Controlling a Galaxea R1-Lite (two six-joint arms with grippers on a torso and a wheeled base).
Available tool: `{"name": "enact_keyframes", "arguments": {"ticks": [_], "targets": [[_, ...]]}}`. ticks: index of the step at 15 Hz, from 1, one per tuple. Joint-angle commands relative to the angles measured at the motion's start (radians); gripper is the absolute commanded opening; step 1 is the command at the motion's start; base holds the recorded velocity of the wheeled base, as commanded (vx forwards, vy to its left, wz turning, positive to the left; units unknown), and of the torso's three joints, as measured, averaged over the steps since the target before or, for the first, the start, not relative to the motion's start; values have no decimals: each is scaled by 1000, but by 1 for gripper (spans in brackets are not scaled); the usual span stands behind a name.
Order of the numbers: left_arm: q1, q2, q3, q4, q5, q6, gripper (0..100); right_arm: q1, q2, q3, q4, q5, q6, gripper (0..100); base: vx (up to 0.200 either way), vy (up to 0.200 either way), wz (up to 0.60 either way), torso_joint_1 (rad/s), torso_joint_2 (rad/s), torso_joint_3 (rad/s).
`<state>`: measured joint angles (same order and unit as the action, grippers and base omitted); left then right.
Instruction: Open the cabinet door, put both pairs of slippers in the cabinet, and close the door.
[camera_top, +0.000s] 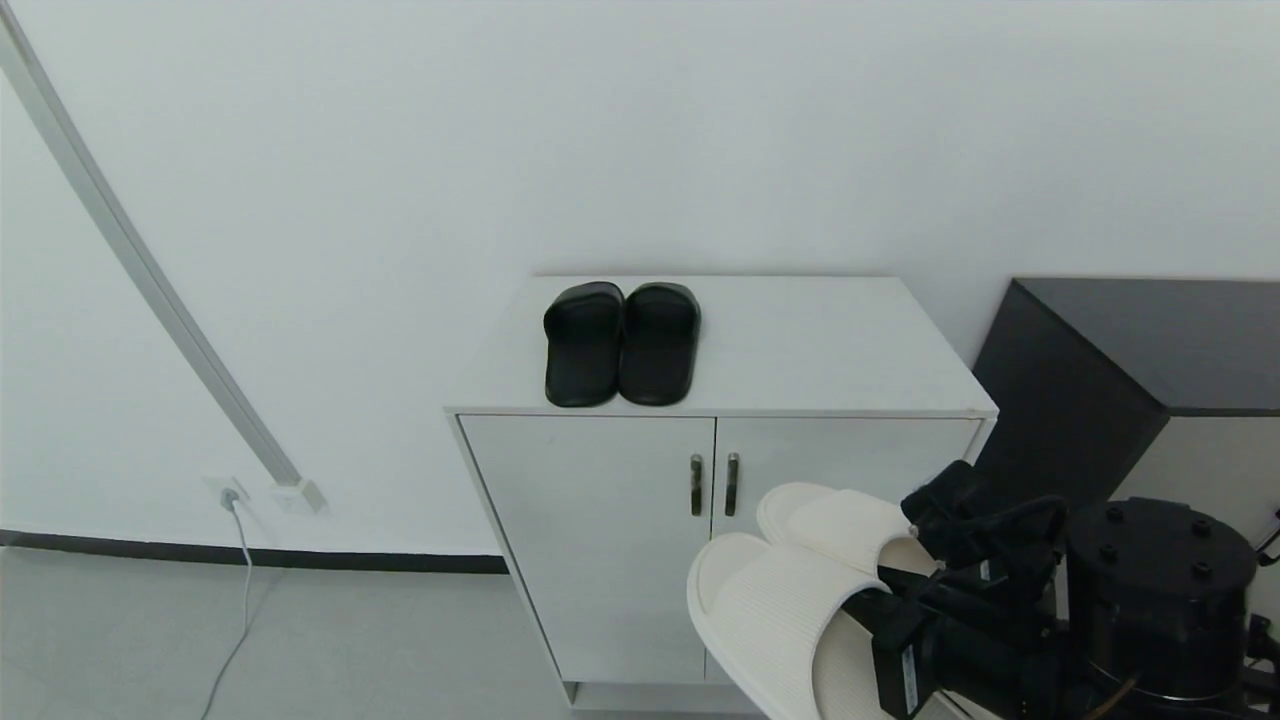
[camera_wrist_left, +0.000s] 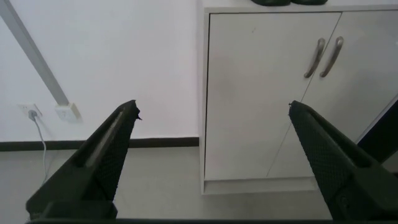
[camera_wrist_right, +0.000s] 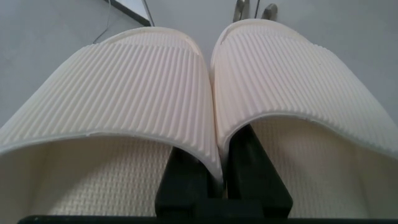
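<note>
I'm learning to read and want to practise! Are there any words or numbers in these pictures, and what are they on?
No words or numbers can be read anywhere.
Small white label on the body of the right end effector: too small and blurred to read.
Cabinet, black slippers and white slippers: no print visible on them.

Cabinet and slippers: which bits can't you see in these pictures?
- Inside of the cabinet: shut doors hide it, head and left wrist views.
- Black slippers: left wrist view's top edge cuts off all but a sliver.
- White slippers, heels: head view, the right gripper and the bottom edge hide them.
- How far its fingers reach: right wrist view, the slippers cover the tips.
</note>
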<state>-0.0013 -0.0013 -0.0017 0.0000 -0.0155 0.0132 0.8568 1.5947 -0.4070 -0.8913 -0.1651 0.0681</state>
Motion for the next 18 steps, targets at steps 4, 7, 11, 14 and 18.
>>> {"name": "enact_keyframes", "arguments": {"ticks": [4,7,11,14,18], "targets": [[0,1,0,0,-1,5,100,1,-10,11,0,-1,-2,0,0,0,0,-230,549,310],[0,1,0,0,-3,2,100,4,-9,16,0,1,-2,0,0,0,0,-225,543,321],[-6,26,0,0,-3,1,100,11,-10,13,0,-1,-4,0,0,0,0,-202,514,316],[-32,70,0,0,-3,-2,100,24,-18,14,-11,-1,-4,0,0,0,0,-181,507,320],[-37,66,0,-2,2,-7,100,30,-19,16,-11,-1,-2,0,0,0,0,-161,487,326]]}}
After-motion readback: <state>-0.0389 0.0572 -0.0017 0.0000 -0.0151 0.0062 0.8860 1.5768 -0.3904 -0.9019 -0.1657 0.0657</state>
